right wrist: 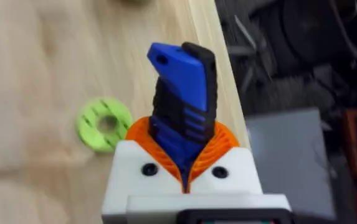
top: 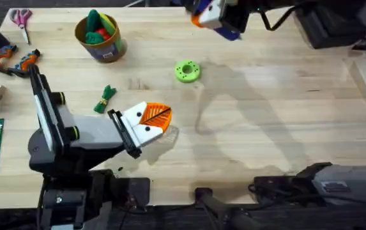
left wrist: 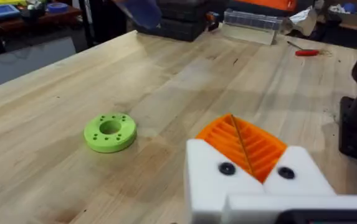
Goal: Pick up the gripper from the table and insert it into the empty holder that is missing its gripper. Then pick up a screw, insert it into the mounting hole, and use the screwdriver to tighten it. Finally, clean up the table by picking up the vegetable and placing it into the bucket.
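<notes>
Table (top: 266, 102): pale wood, fine straight grain. Left gripper (left wrist: 243, 147): white fingers, orange ribbed pads, black screw heads. Right gripper (right wrist: 184, 163): same white and orange, clamped on the screwdriver (right wrist: 184, 93), blue with black ridged grip. Beside the left gripper, disc (left wrist: 109, 132): lime green. Vegetable (top: 105, 99): green, yellowish band. Bucket (top: 110, 46): tan-yellow, holding green, red, yellow toys.

A long table (top: 266, 128) of pale, light-grained wood planks takes up most of the room in front of me. Beyond its far edge the floor (left wrist: 22, 65) is grey, and a dark table leg (left wrist: 90, 28) stands there. Further back sits a reddish-brown bench (left wrist: 16, 25) piled with blue and yellow bits. Soft shadows (top: 246, 102) spread across the middle of the tabletop. Off the table's side, dark cables (right wrist: 271, 37) and grey equipment lie low in shade.
</notes>
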Robot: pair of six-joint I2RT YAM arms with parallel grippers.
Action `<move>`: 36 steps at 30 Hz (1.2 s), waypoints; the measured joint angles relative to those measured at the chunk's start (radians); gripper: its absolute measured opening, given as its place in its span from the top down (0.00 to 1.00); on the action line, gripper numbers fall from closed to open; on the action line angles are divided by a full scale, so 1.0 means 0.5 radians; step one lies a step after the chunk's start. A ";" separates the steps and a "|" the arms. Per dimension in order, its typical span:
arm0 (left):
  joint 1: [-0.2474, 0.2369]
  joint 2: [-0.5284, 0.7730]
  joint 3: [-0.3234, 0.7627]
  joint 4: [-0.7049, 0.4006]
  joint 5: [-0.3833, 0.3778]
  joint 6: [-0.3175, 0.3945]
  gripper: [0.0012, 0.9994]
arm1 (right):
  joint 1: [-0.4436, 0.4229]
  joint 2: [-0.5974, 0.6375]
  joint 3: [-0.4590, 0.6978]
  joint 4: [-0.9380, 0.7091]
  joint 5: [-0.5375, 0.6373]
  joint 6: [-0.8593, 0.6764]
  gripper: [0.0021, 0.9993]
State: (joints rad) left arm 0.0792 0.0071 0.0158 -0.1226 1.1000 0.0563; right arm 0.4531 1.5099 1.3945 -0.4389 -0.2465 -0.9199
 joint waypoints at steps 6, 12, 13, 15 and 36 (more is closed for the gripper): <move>0.000 0.000 0.000 0.000 0.000 0.000 1.00 | -0.173 0.240 0.000 -0.005 0.259 -0.247 0.98; 0.000 0.000 0.000 0.000 0.000 0.000 1.00 | -0.328 0.431 0.000 0.006 0.365 -0.474 0.98; 0.000 0.000 0.000 0.000 0.000 -0.001 1.00 | -0.346 0.460 0.000 0.008 0.370 -0.508 0.98; 0.000 0.000 0.000 0.000 0.000 0.000 1.00 | -0.378 0.515 0.000 0.010 0.381 -0.555 0.98; 0.000 0.000 0.000 0.000 0.000 0.000 1.00 | -0.570 0.929 0.004 0.060 0.464 -0.909 0.97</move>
State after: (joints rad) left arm 0.0792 0.0071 0.0158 -0.1226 1.1000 0.0563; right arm 0.1680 1.9743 1.3964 -0.4091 -0.0147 -1.3746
